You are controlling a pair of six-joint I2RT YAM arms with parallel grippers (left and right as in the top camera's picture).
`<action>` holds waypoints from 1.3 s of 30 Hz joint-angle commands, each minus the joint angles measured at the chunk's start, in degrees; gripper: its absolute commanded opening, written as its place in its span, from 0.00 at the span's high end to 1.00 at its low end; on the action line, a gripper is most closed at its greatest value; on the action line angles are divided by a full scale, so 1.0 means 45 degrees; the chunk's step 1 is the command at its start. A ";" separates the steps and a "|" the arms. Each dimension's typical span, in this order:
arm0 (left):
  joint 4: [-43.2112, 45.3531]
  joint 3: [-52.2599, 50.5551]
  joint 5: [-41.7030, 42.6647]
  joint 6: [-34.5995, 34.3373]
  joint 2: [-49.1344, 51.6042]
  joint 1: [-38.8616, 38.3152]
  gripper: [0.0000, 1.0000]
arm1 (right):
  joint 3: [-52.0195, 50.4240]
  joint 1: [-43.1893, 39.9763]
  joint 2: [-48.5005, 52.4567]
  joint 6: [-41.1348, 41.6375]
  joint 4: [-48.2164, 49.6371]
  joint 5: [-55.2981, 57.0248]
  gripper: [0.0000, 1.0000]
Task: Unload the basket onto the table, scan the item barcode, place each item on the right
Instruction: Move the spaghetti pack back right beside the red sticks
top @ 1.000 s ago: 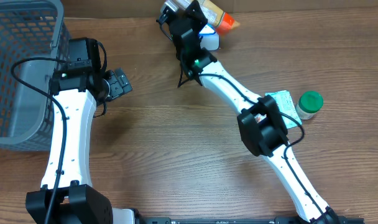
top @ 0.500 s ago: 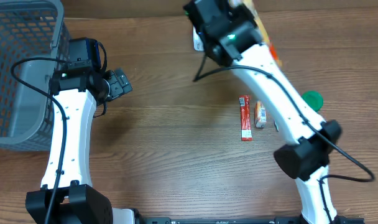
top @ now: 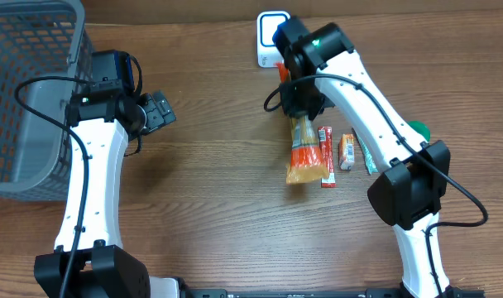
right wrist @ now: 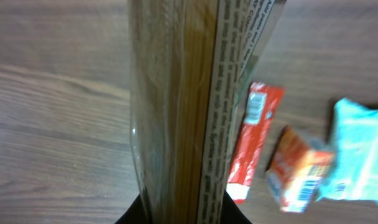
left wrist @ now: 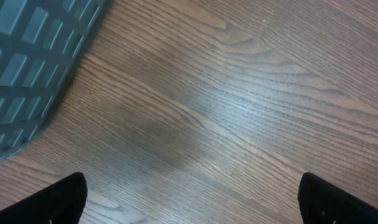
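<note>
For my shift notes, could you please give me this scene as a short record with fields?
Right gripper: shut on spaghetti pack, held around its middle
Left gripper: open, empty, beside grey basket
Scanner: white, on the table, far side
Beside pack on table: red sachet, orange box, teal packet

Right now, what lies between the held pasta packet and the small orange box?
A red sachet lies between the pasta packet and the orange box, seen in the overhead and right wrist views.
</note>
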 commanded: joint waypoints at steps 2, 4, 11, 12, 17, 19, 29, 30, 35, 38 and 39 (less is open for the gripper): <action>0.0000 -0.0044 -0.0034 0.0141 0.0092 -0.0005 0.00 | -0.1583 -0.0039 -0.0306 0.0651 0.0695 -0.0534 0.96; 0.0000 -0.0044 -0.0034 0.0146 0.0092 -0.0005 0.00 | -0.2380 -0.0034 -0.0306 0.0675 0.1185 -0.0539 0.96; 0.0000 -0.0044 -0.0034 0.0146 0.0092 -0.0005 0.00 | -0.4940 -0.0039 -0.0306 0.0670 0.3526 -0.0573 0.96; 0.0000 -0.0044 -0.0034 0.0146 0.0092 -0.0005 0.00 | -0.5187 -0.0039 -0.0306 0.0665 0.3716 -0.0549 0.96; 0.0000 -0.0044 -0.0034 0.0146 0.0092 -0.0005 0.00 | -0.6251 -0.0049 -0.0306 0.0690 0.4391 0.0908 0.96; 0.0000 -0.0044 -0.0034 0.0141 0.0092 -0.0005 0.00 | -0.6747 -0.0049 -0.0306 0.0772 0.4493 0.1273 0.96; 0.0000 -0.0044 -0.0034 0.0146 0.0092 -0.0005 0.00 | -0.7932 -0.0209 -0.0306 0.2006 0.4541 0.3220 0.96; 0.0000 -0.0044 -0.0034 0.0146 0.0092 -0.0005 0.00 | -0.7936 -0.0272 -0.0306 0.2001 0.4469 0.3308 0.96; 0.0000 -0.0044 -0.0034 0.0146 0.0092 -0.0005 0.00 | -0.7936 -0.0695 -0.0311 0.1991 0.3934 0.4099 0.96; 0.0000 -0.0044 -0.0034 0.0141 0.0092 -0.0005 0.00 | -0.7936 -0.0928 -0.0311 0.1938 0.3546 0.4838 0.96; 0.0000 -0.0044 -0.0034 0.0141 0.0092 -0.0005 0.00 | -0.7936 -0.0981 -0.0311 0.1928 0.3458 0.5013 0.96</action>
